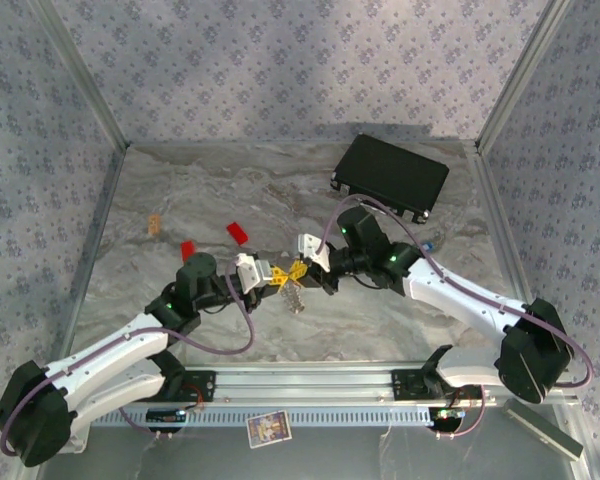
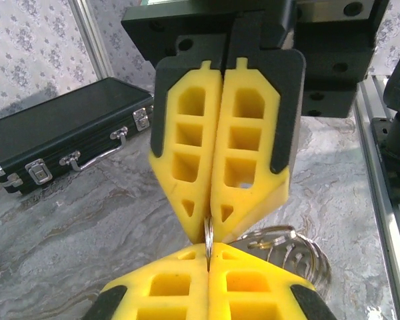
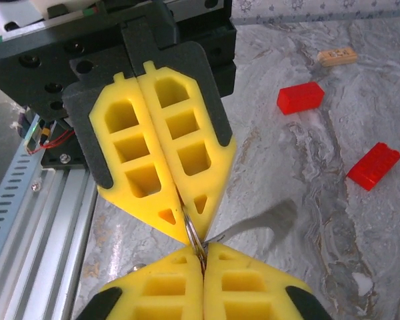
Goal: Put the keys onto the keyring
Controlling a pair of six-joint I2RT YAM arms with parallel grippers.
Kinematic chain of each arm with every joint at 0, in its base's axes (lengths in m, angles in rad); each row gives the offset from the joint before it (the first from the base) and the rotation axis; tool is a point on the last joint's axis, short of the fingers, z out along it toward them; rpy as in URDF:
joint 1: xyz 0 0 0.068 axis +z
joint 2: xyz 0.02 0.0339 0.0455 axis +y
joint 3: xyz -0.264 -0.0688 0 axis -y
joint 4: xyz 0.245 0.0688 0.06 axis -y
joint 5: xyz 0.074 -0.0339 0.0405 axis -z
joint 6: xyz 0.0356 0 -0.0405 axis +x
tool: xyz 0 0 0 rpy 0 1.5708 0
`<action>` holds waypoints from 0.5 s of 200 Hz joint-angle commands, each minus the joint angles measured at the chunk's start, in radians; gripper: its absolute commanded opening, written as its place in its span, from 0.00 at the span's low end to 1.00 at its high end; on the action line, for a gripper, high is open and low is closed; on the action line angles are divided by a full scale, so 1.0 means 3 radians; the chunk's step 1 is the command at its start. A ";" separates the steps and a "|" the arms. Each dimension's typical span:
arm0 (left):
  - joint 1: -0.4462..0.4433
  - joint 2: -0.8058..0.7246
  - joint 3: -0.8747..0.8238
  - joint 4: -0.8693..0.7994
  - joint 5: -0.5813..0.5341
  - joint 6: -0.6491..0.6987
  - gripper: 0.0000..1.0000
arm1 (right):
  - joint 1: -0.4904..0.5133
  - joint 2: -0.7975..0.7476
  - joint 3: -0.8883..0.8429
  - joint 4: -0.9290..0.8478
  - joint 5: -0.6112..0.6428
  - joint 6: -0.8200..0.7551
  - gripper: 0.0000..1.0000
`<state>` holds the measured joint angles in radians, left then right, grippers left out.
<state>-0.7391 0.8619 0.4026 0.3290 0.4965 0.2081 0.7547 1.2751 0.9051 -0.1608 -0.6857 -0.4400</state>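
Observation:
Both grippers meet tip to tip above the middle of the table. A thin silvery keyring (image 2: 209,232) stands edge-on between them, and each pair of jaws is pressed shut on it. My left gripper (image 2: 209,249) holds its near side, and my right gripper (image 3: 202,251) holds the keyring (image 3: 192,230) from the opposite side. From above, the left gripper (image 1: 278,277) and right gripper (image 1: 303,269) touch, with a silvery bunch (image 1: 296,298) hanging below them. Coiled metal loops (image 2: 290,245) hang beside the ring. A blurred silvery blade (image 3: 270,219) sticks out sideways. No coloured key heads can be made out.
A black case (image 1: 391,178) with metal latches lies at the back right. Two flat red pieces (image 1: 238,232) (image 1: 187,249) and a small tan piece (image 1: 156,222) lie left of centre. A small blue thing (image 1: 432,243) lies by the right arm. Aluminium rails line the near edge.

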 commanded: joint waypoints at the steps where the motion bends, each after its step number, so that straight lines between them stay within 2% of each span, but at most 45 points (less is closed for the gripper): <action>1: -0.0006 -0.0041 0.0004 0.0118 0.0038 0.0025 0.08 | -0.0002 0.0004 0.0025 -0.0007 -0.0072 -0.0038 0.00; 48: -0.0007 -0.0017 0.0289 -0.0647 -0.0160 0.0385 0.14 | 0.0053 0.0046 0.0302 -0.0582 0.0136 -0.0426 0.00; 100: -0.0006 0.0110 0.0432 -0.0789 -0.0099 0.0497 0.15 | 0.0201 0.0206 0.0649 -0.1093 0.0452 -0.0789 0.00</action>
<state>-0.7399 0.8795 0.4915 0.1299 0.4564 0.3187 0.7921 1.3159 1.0367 -0.3908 -0.5903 -0.5976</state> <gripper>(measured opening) 0.146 0.051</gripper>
